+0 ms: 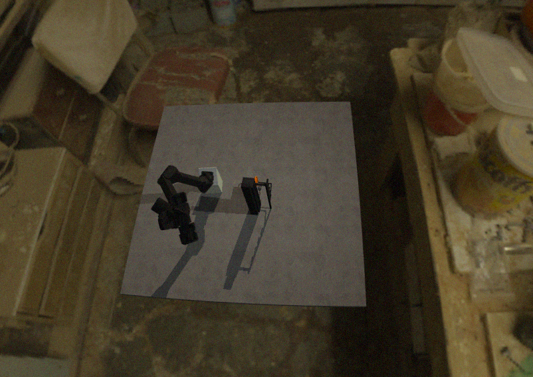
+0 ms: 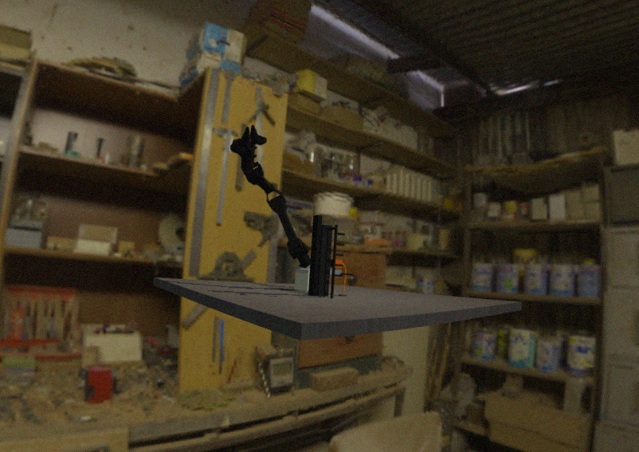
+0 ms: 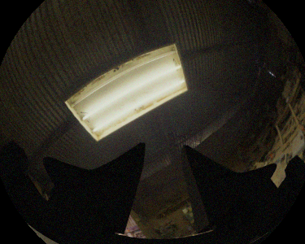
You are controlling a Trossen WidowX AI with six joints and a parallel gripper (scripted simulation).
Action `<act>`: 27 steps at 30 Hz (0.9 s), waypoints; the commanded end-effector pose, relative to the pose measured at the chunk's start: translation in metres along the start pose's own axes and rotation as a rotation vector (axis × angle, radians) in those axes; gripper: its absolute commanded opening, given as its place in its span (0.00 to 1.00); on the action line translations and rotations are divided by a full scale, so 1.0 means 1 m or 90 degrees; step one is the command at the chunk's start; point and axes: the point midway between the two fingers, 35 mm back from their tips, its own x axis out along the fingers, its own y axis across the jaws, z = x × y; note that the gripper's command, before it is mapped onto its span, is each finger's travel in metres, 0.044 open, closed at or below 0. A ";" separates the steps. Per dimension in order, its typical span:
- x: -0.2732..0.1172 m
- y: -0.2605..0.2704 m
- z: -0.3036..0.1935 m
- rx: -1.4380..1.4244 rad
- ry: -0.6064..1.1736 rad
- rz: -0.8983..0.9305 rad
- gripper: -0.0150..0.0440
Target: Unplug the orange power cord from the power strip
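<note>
The black power strip (image 1: 250, 196) (image 2: 316, 261) stands upright on the table. The orange cord (image 1: 256, 179) (image 2: 344, 277) is beside it; in the exterior view it arches out at low height on the strip's right side and drops to the tabletop. The plug's fit in the strip is too small to tell. My gripper (image 2: 249, 129) (image 3: 163, 149) is partly open and empty, its fingers pointing up, high above the table and well away from strip and cord. The wrist view shows only the ceiling lamp and room beyond the fingers.
The grey table (image 1: 301, 149) (image 2: 413, 312) carries everything. A thin black frame (image 1: 269, 194) (image 2: 334, 250) with short rods stands just right of the strip. A pale block (image 1: 217, 179) (image 2: 301, 280) is at my arm's base, left of the strip.
</note>
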 end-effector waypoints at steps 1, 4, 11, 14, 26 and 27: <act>0.003 -0.054 -0.047 0.045 0.041 -0.079 0.53; 0.003 -0.083 -0.084 0.071 0.080 -0.129 0.53; -0.006 -0.128 -0.196 0.111 0.223 -0.228 0.53; -0.014 -0.134 -0.249 0.117 0.302 -0.255 0.53; -0.085 -0.086 -0.445 0.072 0.686 -0.241 0.53; -0.094 -0.078 -0.458 0.063 0.720 -0.230 0.53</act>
